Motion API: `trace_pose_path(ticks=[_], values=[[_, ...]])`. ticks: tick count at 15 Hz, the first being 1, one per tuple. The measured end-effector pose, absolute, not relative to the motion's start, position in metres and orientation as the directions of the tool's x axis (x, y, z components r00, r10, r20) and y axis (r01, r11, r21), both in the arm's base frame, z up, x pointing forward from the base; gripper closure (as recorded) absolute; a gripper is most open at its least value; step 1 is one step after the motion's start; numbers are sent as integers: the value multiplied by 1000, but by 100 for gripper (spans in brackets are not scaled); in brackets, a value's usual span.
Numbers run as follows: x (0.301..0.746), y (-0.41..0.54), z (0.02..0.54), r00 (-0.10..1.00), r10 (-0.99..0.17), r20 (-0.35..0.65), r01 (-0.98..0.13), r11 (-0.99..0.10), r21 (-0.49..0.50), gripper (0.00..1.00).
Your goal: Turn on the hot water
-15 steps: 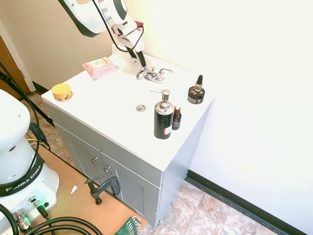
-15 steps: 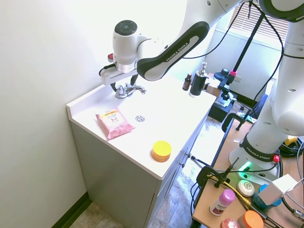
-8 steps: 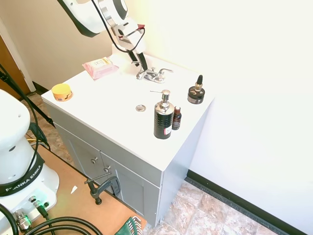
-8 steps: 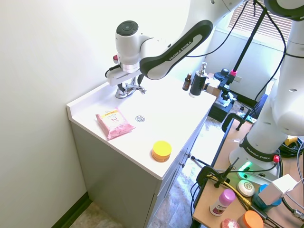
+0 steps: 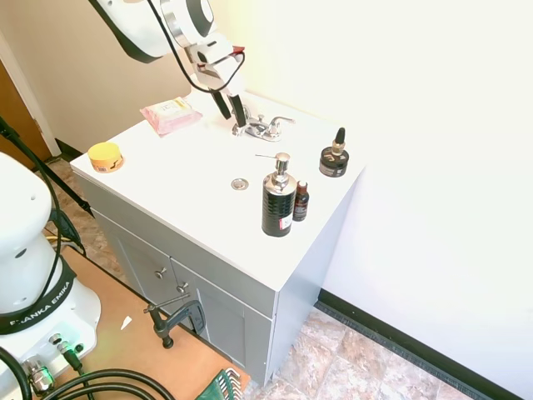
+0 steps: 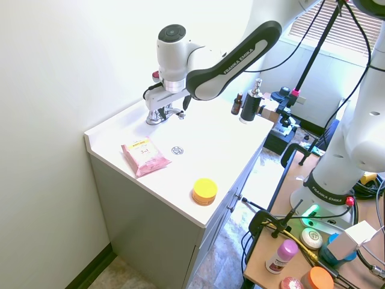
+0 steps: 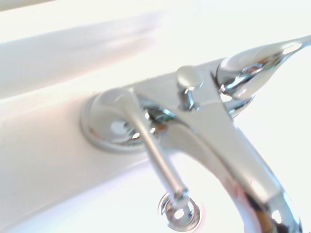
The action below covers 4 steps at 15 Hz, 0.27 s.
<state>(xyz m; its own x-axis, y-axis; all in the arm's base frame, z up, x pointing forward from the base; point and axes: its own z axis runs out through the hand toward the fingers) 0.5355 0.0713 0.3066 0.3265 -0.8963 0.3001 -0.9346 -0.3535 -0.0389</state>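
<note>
Since the earlier frames the arm is moving along the back of the counter, and the tool is now standing at the left-hand side of the chrome faucet, seen from the first exterior view, a little further from the spout than before. In the second exterior view the wrist is also shifting toward the right of the picture, and the tool is hanging just over the faucet.

The two dark fingers are pointing down and are staying apart; I cannot tell if they are pressing on the hot water lever or only standing beside it, and how wide they are apart is not clear.

The faucet is sitting at the back edge of the counter, near the wall. In the wrist view the slim hot water lever is reaching out from its round base, beside the spout, and the drain is showing below its tip.

On the counter a pink wipes pack is lying near the faucet, a yellow jar is standing at the far corner, and the black soap dispenser is standing with a small brown bottle just beside it. A dark round jar with a dropper bottle is standing near the other lever.
</note>
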Motion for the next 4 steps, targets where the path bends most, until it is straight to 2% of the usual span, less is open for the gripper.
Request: trace_pose_path(ticks=[4], values=[[505, 54, 333, 323, -929, 183, -942, -333, -29, 0]])
